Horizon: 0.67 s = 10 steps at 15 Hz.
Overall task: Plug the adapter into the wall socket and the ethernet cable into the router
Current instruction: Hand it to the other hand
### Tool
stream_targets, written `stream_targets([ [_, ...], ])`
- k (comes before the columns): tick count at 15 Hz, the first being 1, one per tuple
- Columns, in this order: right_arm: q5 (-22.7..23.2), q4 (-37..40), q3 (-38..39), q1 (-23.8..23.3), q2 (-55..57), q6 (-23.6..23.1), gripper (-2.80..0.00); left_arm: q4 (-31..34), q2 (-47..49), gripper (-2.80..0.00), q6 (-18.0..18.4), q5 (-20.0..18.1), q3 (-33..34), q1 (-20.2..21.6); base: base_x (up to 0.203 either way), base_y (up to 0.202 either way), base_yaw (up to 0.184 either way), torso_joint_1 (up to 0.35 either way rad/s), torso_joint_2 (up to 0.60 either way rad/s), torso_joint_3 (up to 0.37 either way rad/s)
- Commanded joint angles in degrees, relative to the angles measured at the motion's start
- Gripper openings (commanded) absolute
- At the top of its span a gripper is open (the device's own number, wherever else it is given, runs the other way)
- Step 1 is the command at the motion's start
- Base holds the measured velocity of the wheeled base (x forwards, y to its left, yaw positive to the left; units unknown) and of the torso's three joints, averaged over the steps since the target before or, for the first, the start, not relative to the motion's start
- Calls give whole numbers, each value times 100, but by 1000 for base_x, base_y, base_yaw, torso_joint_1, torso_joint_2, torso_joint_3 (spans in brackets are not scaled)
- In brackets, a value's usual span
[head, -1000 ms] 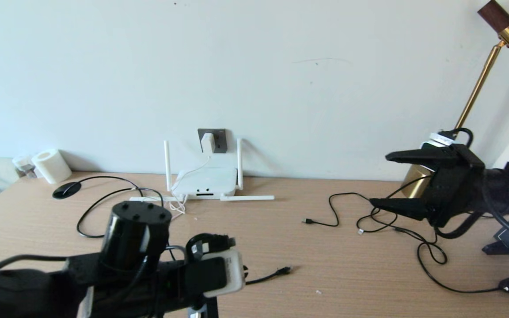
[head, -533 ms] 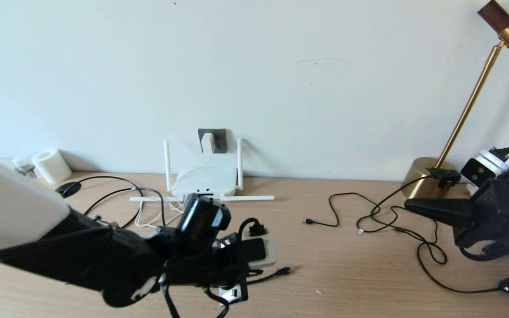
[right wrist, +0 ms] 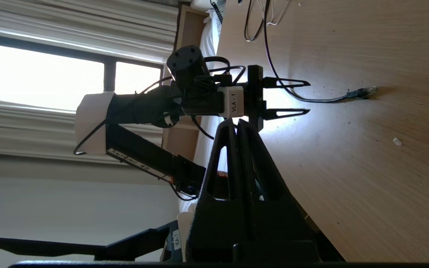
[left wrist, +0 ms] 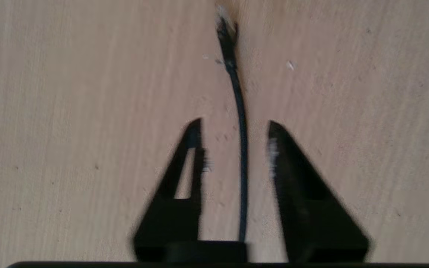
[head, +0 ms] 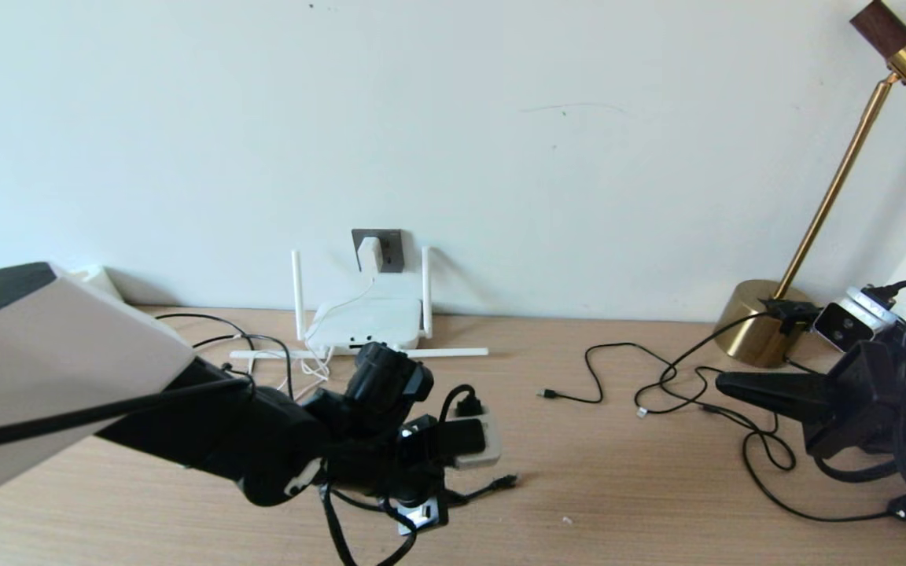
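Ethernet cable [left wrist: 241, 123] – between parted left claw [left wrist: 234, 128] fingers | wrist label "VLA-1" [right wrist: 234, 105] | right claw [right wrist: 237, 124] – together

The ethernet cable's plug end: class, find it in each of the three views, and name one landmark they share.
Head view: the ethernet cable ends on the table, just right of the left gripper.
Left wrist view: the cable runs between the open fingers, plug beyond the tips.
Right wrist view: plug beyond the left gripper.
Shared landmark: the left gripper.
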Motion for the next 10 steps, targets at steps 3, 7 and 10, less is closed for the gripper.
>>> stream_targets([
  [3, 48, -43, 93, 2, 38, 25, -280, 493, 18, 0, 13, -12, -99, -11, 0, 0, 0, 0, 0, 0],
  [7, 48, -43, 180, 2, 14, -10, -280, 428, 561, 0, -154, -28, -577, -9, 0, 0, 0, 0, 0, 0],
  [10, 74, -44, 173, 9, -3, -18, -280, 599, 742, 0, -175, -26, -918, 3, 0, 0, 0, 0, 0, 0],
])
